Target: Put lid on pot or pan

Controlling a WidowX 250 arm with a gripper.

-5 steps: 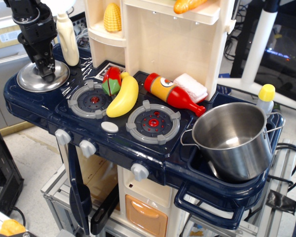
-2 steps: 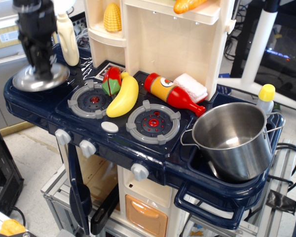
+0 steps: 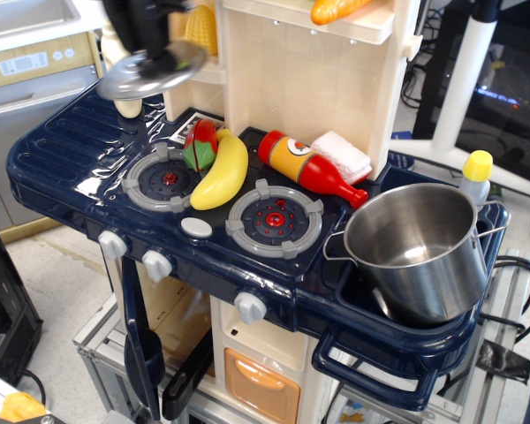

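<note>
The round silver lid (image 3: 150, 71) hangs in the air at the top left, tilted and motion-blurred, well above the dark blue toy stove top. My black gripper (image 3: 156, 50) is shut on the lid's knob from above; most of the gripper is cut off by the top edge. The large shiny steel pot (image 3: 420, 252) stands open and empty in the sink recess at the right, far from the lid.
On the stove (image 3: 62, 168) lie a banana (image 3: 221, 172), a red-green vegetable (image 3: 199, 146), a red and yellow bottle (image 3: 309, 166) and a white cloth (image 3: 343, 155). The cream shelf unit (image 3: 309, 71) stands between lid and pot. A yellow-capped bottle (image 3: 475, 175) stands behind the pot.
The lid has left the left end of the stove top. My gripper has carried it up and to the right, towards the shelf unit. The pot has not moved.
</note>
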